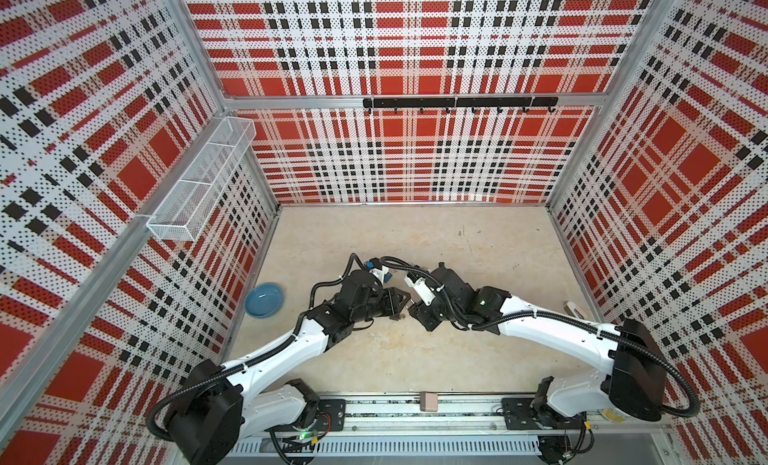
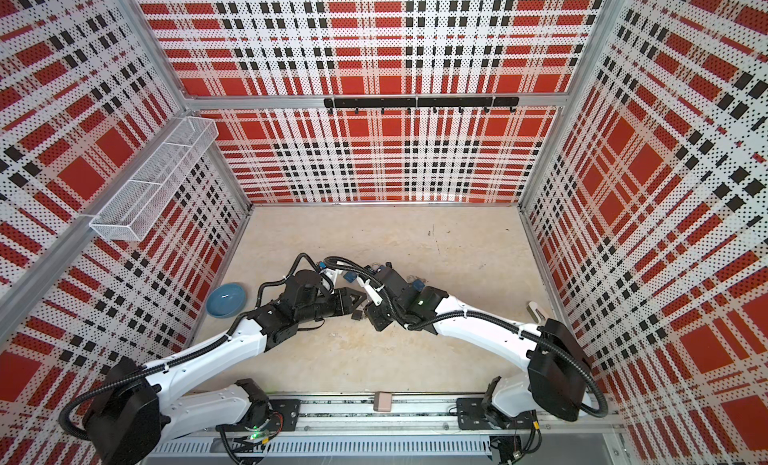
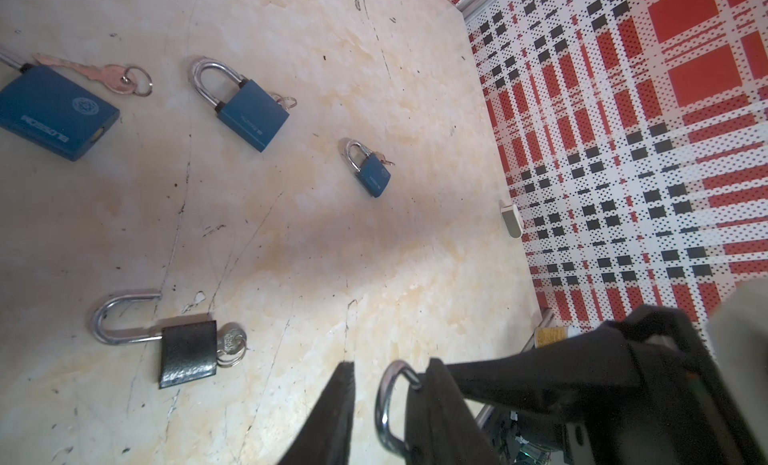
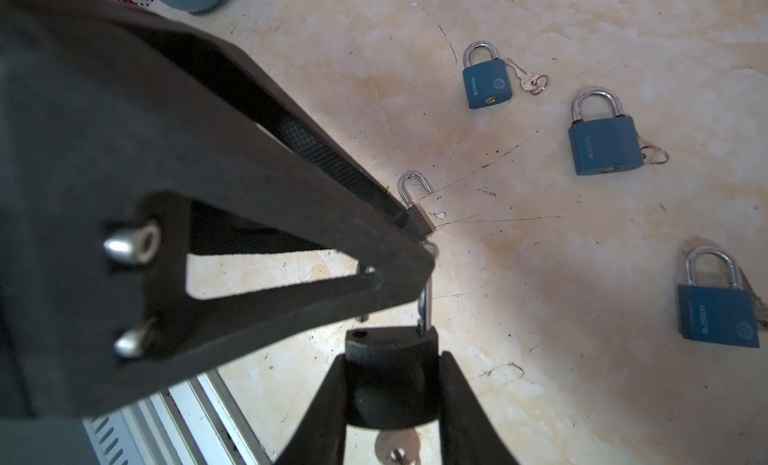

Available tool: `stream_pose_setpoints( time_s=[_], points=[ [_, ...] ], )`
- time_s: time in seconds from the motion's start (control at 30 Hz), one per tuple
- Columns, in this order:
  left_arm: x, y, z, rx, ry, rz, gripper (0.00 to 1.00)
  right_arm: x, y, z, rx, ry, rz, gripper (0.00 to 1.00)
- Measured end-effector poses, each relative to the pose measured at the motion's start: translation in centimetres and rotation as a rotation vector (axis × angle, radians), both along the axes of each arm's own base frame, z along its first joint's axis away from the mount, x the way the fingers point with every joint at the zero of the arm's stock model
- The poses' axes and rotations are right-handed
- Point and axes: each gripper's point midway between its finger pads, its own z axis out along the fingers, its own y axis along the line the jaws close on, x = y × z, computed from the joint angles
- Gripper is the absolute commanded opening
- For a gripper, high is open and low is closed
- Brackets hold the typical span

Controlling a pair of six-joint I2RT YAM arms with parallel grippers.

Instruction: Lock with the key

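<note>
Centre of both top views: the right end effector [image 4: 392, 357] clamps a black padlock [image 4: 390, 396], key [image 4: 397, 444] at its base; the left end effector [image 3: 390, 365] brackets its shackle [image 3: 379, 404], though whether it is gripping is unclear.

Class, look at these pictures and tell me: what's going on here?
The right tool grips a black padlock by its body. The key is in the keyhole and the shackle is popped open. The left tool has its jaws either side of that shackle, with a gap on one side, probably to hold it while the right tool lets go and regrips. On the table lie a second black padlock, also open with its key in, and three blue padlocks, shackles closed.
</note>
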Motion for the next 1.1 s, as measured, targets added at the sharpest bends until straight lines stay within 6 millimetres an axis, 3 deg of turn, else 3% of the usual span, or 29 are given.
stream_pose_setpoints(
  time_s=[0.5,0.77,0.83,0.93,1.1],
  points=[
    [-0.1,-0.4,-0.3,-0.007,0.011,-0.018,0.22,0.1,0.1,0.2,0.004,-0.003,0.000,0.16],
    [0.0,-1.3,0.9,-0.049,-0.008,-0.045,0.00,0.2,-0.1,0.3,0.001,0.000,-0.012,0.17],
    [0.0,-1.3,0.9,-0.051,-0.008,-0.045,0.00,0.2,-0.1,0.4,0.004,-0.002,-0.017,0.23],
    [0.1,-1.4,1.0,-0.054,-0.008,-0.043,0.00,0.3,-0.1,0.5,0.010,0.000,-0.029,0.45],
    [0.5,-1.0,1.0,-0.065,-0.004,0.004,0.00,0.6,-0.5,2.7,0.106,-0.029,-0.048,0.52]
  ],
)
